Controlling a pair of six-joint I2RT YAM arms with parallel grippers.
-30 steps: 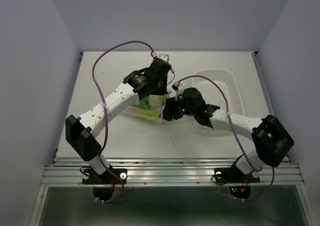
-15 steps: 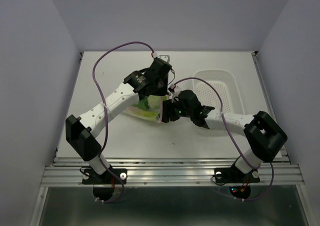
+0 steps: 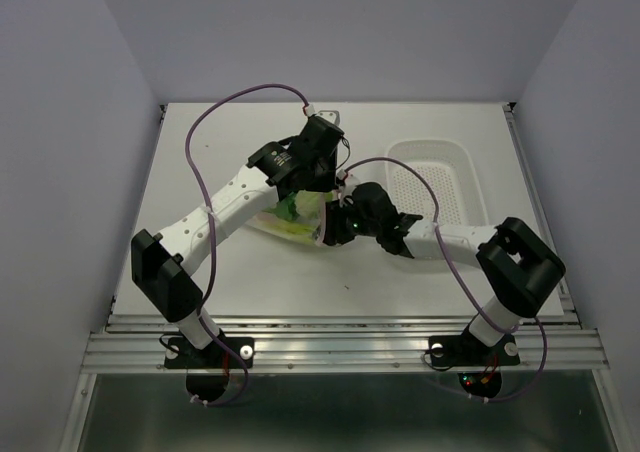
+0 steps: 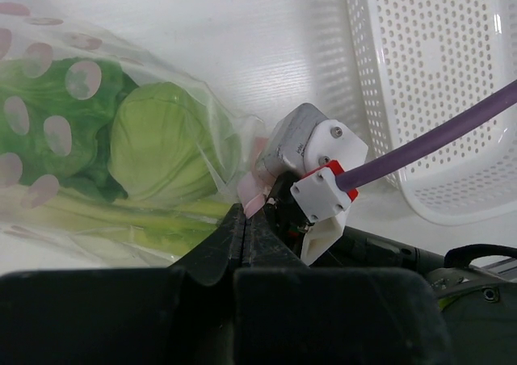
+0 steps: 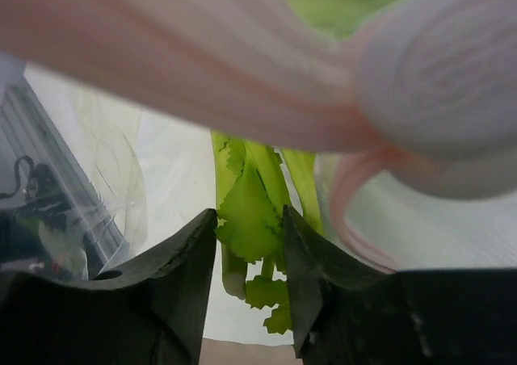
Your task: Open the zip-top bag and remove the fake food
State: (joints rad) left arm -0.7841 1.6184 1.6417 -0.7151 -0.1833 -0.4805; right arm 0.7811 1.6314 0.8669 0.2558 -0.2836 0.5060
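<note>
The clear zip-top bag (image 3: 285, 219) lies mid-table, its mouth facing right. In the left wrist view the bag (image 4: 56, 98) holds a round light-green cabbage head (image 4: 161, 147) and pale stalks (image 4: 121, 220). My left gripper (image 3: 318, 187) is shut on the bag's pink zip edge (image 4: 252, 189), its own fingers meeting at the tip (image 4: 245, 220). My right gripper (image 3: 332, 227) has reached into the bag's mouth. In the right wrist view its jaws (image 5: 249, 228) stand apart on either side of a leafy green piece (image 5: 250, 207), with the pink zip strip (image 5: 202, 74) arching above.
A white perforated oval basket (image 3: 455, 167) stands to the right of the bag, and it shows in the left wrist view (image 4: 436, 74). The right arm's wrist block and purple cable (image 4: 323, 163) sit close to my left fingers. The table's back edge (image 3: 340, 104) lies behind.
My right gripper has moved only a little, staying at the bag's mouth. The left gripper and the bag have stayed in place.
</note>
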